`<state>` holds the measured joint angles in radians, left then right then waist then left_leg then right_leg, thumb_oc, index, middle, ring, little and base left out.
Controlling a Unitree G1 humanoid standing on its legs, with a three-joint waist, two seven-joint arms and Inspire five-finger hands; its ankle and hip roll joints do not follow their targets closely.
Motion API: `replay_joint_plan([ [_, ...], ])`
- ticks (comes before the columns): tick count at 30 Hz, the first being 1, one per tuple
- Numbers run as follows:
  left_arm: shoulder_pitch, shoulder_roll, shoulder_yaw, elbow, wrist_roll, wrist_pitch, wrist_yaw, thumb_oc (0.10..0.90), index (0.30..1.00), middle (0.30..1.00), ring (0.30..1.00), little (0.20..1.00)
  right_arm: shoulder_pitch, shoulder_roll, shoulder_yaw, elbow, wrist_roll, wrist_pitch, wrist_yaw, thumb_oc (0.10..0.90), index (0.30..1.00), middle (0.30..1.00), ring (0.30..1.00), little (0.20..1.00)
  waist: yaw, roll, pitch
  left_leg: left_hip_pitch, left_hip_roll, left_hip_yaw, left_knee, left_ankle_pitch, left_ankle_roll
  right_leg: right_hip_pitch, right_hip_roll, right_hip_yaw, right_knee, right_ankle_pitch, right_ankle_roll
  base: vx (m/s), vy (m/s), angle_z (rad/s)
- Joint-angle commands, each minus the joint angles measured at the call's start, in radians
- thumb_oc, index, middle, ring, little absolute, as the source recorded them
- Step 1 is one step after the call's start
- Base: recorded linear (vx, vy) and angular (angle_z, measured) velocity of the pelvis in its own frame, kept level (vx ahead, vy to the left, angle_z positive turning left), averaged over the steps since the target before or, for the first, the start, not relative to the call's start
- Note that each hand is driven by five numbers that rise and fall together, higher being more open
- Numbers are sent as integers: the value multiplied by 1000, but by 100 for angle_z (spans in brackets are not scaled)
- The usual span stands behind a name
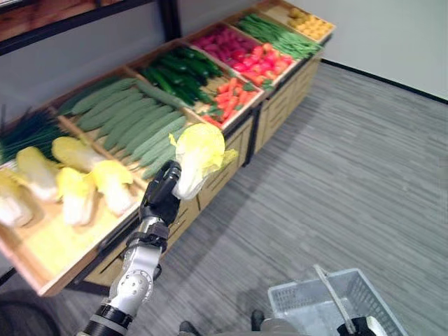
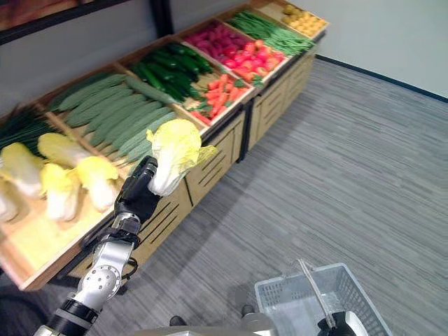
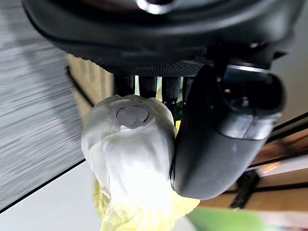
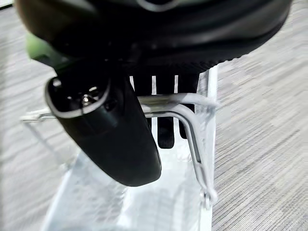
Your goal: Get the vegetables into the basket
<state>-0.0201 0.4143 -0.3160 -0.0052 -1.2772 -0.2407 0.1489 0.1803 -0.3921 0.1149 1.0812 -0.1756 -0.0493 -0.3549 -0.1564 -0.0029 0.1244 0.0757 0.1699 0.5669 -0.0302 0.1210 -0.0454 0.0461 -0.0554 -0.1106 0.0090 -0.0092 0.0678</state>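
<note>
Cabbage (image 1: pixel 197 158) is up in the air, clear of the stand's front edge, white base down in the left hand (image 1: pixel 161 194), yellow leaves on top. L wrist view: fingers (image 3: pixel 147 86) behind the stem end, thumb pressed on its side, so firmly gripped. Behind it the stand (image 1: pixel 231 150) w/ crates: more cabbages (image 1: pixel 77 178) in the near one, then pale green gourds (image 1: pixel 129 119), dark cucumbers (image 1: pixel 178 70), carrots (image 1: pixel 227 94), red veg (image 1: pixel 245 52), green beans (image 1: pixel 276 35), yellow veg (image 1: pixel 308 21) at far end. Basket (image 2: pixel 353 297) sits low over the grey floor (image 1: pixel 350 175), well apart from the cabbage. Right hand (image 4: pixel 120 139) has its fingers hooked round the basket's wire handle (image 4: pixel 192 125), carrying it.
</note>
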Motion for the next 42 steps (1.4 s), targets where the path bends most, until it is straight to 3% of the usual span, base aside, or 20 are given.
replay_joint_plan([
  [1, -136, -10, 23, -115, 19, -62, -71, 400, 300, 300, 300, 300, -44, -84, -13, -37, 39, -41, -84, 400, 300, 300, 300, 300, 9, -4, 18, 34, 49, -39, 29, -18, -92, -7, -32, 2, -5, -6, 56, 11, -164, -8],
  [4, -157, -34, 5, -98, 9, -57, -76, 400, 300, 300, 300, 300, -39, -98, -15, -55, 43, -48, -101, 400, 300, 300, 300, 300, -3, 6, 33, 4, 101, -49, 119, 13, -126, 7, -5, 10, -1, -24, 25, 8, -195, -17],
  [5, -158, -41, 0, -93, 4, -57, -84, 400, 300, 300, 300, 300, -48, -106, -12, -63, 40, -50, -106, 400, 300, 300, 300, 300, 2, 8, 41, -11, 98, -100, 159, 20, -128, 8, 4, 26, 2, -28, 13, -42, -145, -10],
  [6, -164, -41, -1, -92, 2, -62, -90, 400, 300, 300, 300, 300, -57, -119, -8, -67, 34, -49, -109, 400, 300, 300, 300, 300, 14, 11, 51, -40, 85, -163, 182, 48, -113, -7, 16, 42, 9, -12, 0, -24, -104, -30],
  [7, -164, -48, -8, -96, -5, -69, -95, 400, 300, 300, 300, 300, -72, -129, -8, -63, 33, -47, -113, 400, 300, 300, 300, 300, 32, 13, 52, -80, 19, -299, 161, 22, -86, -13, 11, 69, 12, -10, 4, -11, -35, -49],
  [8, -158, -46, -5, -103, -7, -75, -95, 400, 300, 300, 300, 300, -79, -136, -5, -67, 28, -45, -114, 400, 300, 300, 300, 300, 42, 11, 50, -94, -6, -362, 135, 1, -71, -17, 7, 91, 14, -6, 8, 46, 2, -55],
  [9, -158, -46, -5, -103, -7, -75, -95, 400, 300, 300, 300, 300, -79, -136, -5, -67, 28, -45, -114, 400, 300, 300, 300, 300, 42, 11, 47, -98, -6, -362, 134, 2, -71, -21, 7, 91, 14, -5, 7, 73, 28, -46],
  [10, -150, -45, -3, -107, -7, -81, -94, 400, 300, 300, 300, 300, -92, -144, -1, -59, 23, -44, -117, 400, 300, 300, 300, 300, 55, 9, 43, -114, -34, -446, 104, -19, -57, -28, 5, 128, 12, 0, 12, 65, 29, -48],
  [12, -146, -45, 2, -111, -7, -84, -97, 400, 300, 300, 300, 300, -97, -147, 3, -56, 21, -43, -115, 400, 300, 300, 300, 300, 58, 8, 42, -116, -41, -474, 84, -27, -54, -31, 5, 142, 10, 3, 13, 66, 43, -61],
  [13, -135, -44, 11, -118, -8, -98, -100, 400, 300, 300, 300, 300, -120, -155, 14, -42, 11, -43, -116, 400, 300, 300, 300, 300, 80, 13, 41, -142, -73, -595, 45, -16, -48, -43, 10, 192, 7, 13, 17, 60, 76, -61],
  [15, -125, -35, 23, -131, -4, -104, -106, 400, 300, 300, 300, 300, -147, -166, 24, -30, 11, -47, -110, 400, 300, 300, 300, 300, 89, 23, 43, -150, -104, -659, 22, -17, -36, -54, 18, 236, 19, 8, 20, 54, 125, -106],
  [22, -117, -19, 12, -135, -6, -106, -109, 400, 300, 300, 300, 300, -154, -134, 9, -14, 66, -50, -105, 400, 300, 300, 300, 300, 74, 18, 25, -92, -132, -548, -10, -56, 8, -76, -22, 314, 39, 15, 64, 28, 263, -56],
  [28, -123, -14, 18, -109, 22, -107, -110, 400, 300, 300, 300, 300, -169, -97, 10, -23, 82, -48, -100, 400, 300, 300, 300, 300, 80, -6, 39, -86, -164, -430, -3, -95, 44, -169, -62, 393, 49, 96, 138, -79, 210, -57],
  [29, -127, -11, 18, -104, 20, -109, -111, 400, 300, 300, 300, 300, -178, -92, 17, -22, 83, -49, -99, 400, 300, 300, 300, 300, 83, -10, 46, -89, -163, -416, 0, -96, 45, -190, -60, 387, 59, 111, 143, -155, 102, -68],
  [30, -134, 4, 20, -99, 25, -110, -108, 400, 300, 300, 300, 300, -198, -86, 30, -22, 79, -48, -99, 400, 300, 300, 300, 300, 103, -8, 63, -88, -148, -390, 5, -100, 48, -212, -83, 284, 97, 111, 140, -120, 31, -76],
  [31, -135, 4, 20, -99, 25, -110, -108, 400, 300, 300, 300, 300, -198, -86, 30, -22, 79, -48, -99, 400, 300, 300, 300, 300, 104, -8, 59, -93, -148, -389, 5, -98, 47, -216, -82, 285, 96, 114, 139, -107, 33, -62],
  [32, -134, 14, 22, -101, 25, -109, -106, 400, 300, 300, 300, 300, -209, -81, 34, -27, 76, -51, -101, 400, 300, 300, 300, 300, 119, -2, 66, -90, -132, -369, 10, -100, 45, -207, -118, 177, 121, 104, 124, -51, 46, -87],
  [33, -139, 13, 21, -102, 20, -104, -106, 400, 300, 300, 300, 300, -215, -73, 31, -25, 90, -54, -105, 400, 300, 300, 300, 300, 115, 0, 62, -84, -125, -358, 3, -99, 45, -182, -129, 138, 137, 93, 112, -48, 49, -66],
  [36, -136, 9, 22, -106, 16, -93, -108, 400, 300, 300, 300, 300, -209, -71, 30, -55, 95, -61, -107, 400, 300, 300, 300, 300, 118, -8, 43, -76, -122, -341, 7, -102, 44, -154, -133, 133, 145, 82, 112, -23, -2, -29],
  [42, -122, 4, 43, -97, 13, -89, -112, 400, 300, 300, 300, 300, -214, -80, 43, -140, 74, -65, -107, 400, 300, 300, 300, 300, 134, -31, 3, -54, -113, -290, 15, -109, 26, -117, -149, 94, 35, 96, 121, 31, -114, -29],
])
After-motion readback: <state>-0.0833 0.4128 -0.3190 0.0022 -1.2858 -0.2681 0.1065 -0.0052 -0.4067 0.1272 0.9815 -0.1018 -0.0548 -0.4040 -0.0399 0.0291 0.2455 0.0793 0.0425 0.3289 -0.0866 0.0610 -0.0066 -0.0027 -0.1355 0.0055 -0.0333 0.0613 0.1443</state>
